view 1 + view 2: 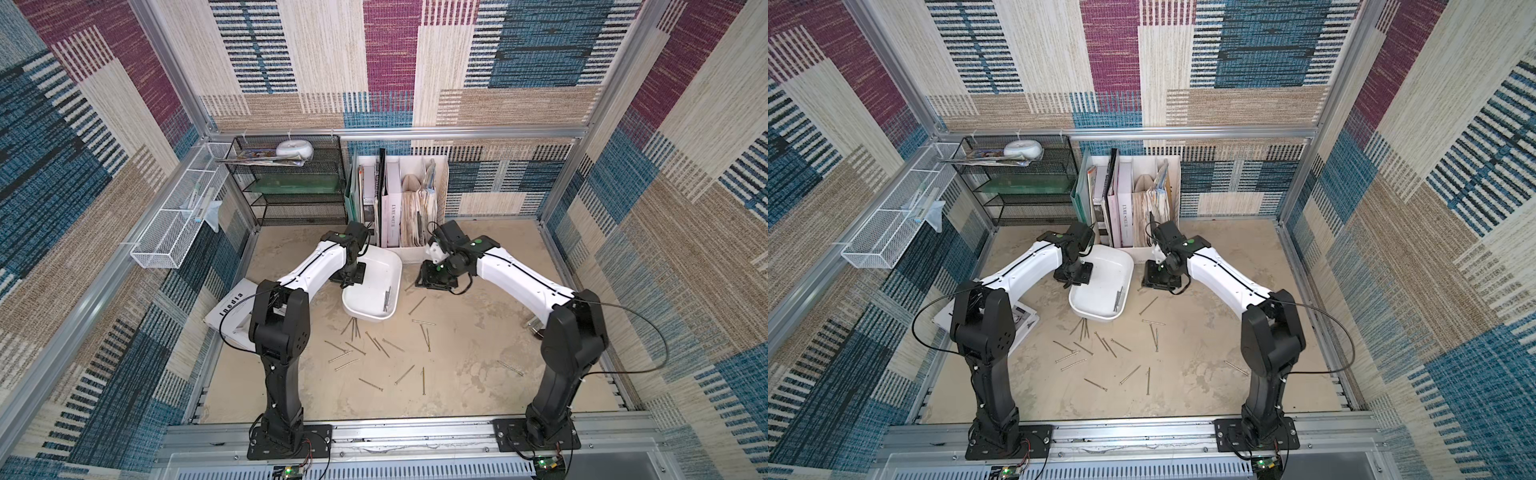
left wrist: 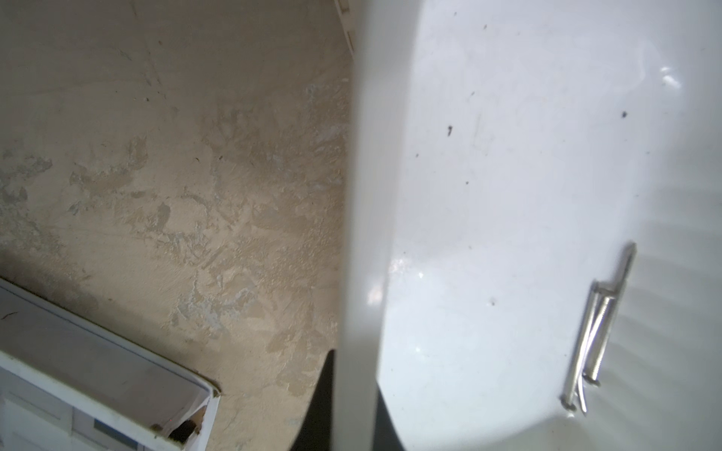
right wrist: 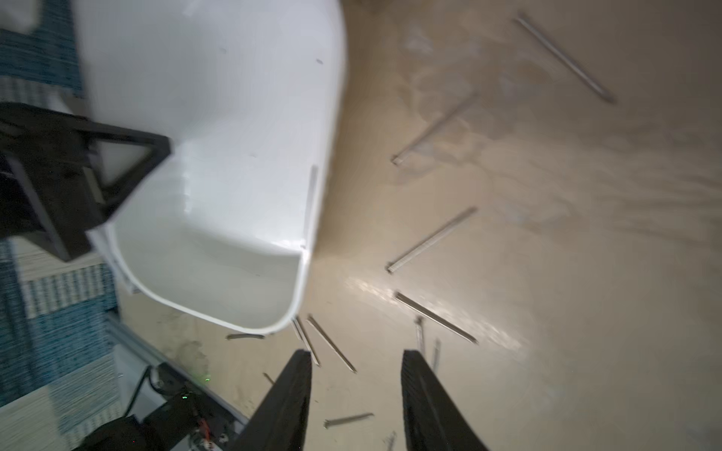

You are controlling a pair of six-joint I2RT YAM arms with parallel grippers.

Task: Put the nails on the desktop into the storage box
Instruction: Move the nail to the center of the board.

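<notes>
1. Two right gripper (image 3: 356,353) fingers (image 3: 289,398) stand apart with a clear gap and nothing between them. They hang over the desktop (image 3: 547,273), just beside one long wall of the storage box (image 3: 234,117).
2. Left gripper (image 2: 353,390) is clamped on the opposite long wall of the storage box. One finger (image 2: 322,402) is outside the wall, the other inside.
3. Both top views show the same: left gripper (image 1: 349,276) on the box rim, right gripper (image 1: 436,282) off the box and apart from it.
4. Storage box (image 1: 374,270) sits mid-desktop and looks tipped down toward the right-gripper side. Can't tell if it is clear of the surface.
5. About three nails (image 2: 594,343) are inside the box, bunched against the wall away from the left gripper.
6. Most nails are on the desktop (image 1: 457,395):
   - a small fan (image 1: 353,328) touching or just beside the box's near short end
   - a loose scatter (image 1: 384,347) farther out from that end
   - a few (image 1: 417,305) just off the wall on the right-gripper side
   - one stray (image 1: 510,368) well apart from the box
7. File holder (image 1: 415,199) stands just behind the box's far end.
8. White carton (image 1: 232,307) lies near the box, beyond the left-gripper side.
</notes>
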